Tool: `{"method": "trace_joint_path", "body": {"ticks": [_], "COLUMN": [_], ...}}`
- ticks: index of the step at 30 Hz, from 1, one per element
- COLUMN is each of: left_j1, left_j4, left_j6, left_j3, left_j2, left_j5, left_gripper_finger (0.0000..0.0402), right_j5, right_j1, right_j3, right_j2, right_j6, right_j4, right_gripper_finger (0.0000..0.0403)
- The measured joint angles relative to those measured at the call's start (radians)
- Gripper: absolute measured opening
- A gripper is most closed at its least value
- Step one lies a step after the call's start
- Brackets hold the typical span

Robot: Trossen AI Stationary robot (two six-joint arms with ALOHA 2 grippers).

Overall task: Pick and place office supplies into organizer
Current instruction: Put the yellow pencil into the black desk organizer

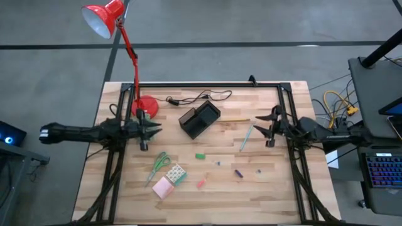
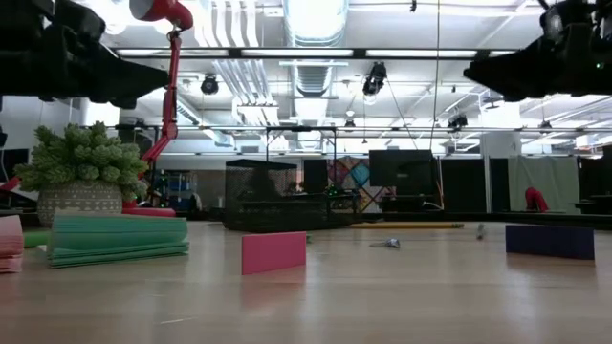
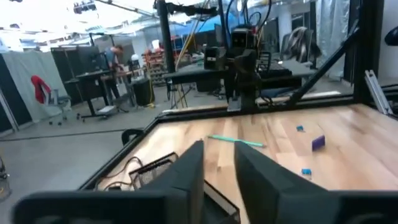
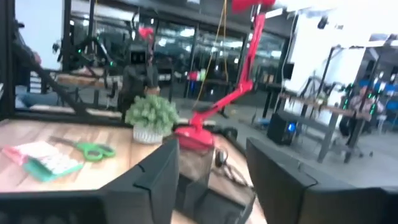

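Organizer (image 4: 205, 186) sits half hidden behind the right jaws; tiny coloured bits (image 1: 237, 173) on the table too small to identify.

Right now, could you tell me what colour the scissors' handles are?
Green; the scissors show best in the high view.

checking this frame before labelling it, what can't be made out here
- Inside of the organizer: in the high view too small and dark to tell compartments or contents; in the low view only a dark outline.
- Tiny pieces on the table: high view too small to tell what they are.
- Pen: only a thin streak in the high view.
- Scissors: blurred in the right wrist view.
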Motion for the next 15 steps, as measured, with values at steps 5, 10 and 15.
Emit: {"method": "trace_joint_path", "body": {"ticks": [5, 10, 15], "left_j1": [0.000, 0.000, 0.000], "left_j4": [0.176, 0.306, 0.330], "left_j6": [0.032, 0.077, 0.094], "left_j3": [0.001, 0.004, 0.004], "left_j2": [0.066, 0.115, 0.143], "left_j5": [-0.002, -0.003, -0.003], "left_gripper_finger": [0.0132, 0.0142, 0.0142], "right_j5": [0.000, 0.000, 0.077], "right_j1": [0.000, 0.000, 0.000], "right_j3": [0.059, 0.148, 0.218], "right_j2": [0.033, 0.109, 0.226], "right_j6": [0.027, 0.098, 0.134], "right_j4": [-0.007, -0.060, -0.066], "right_gripper_finger": [0.0194, 0.0190, 0.0188]}}
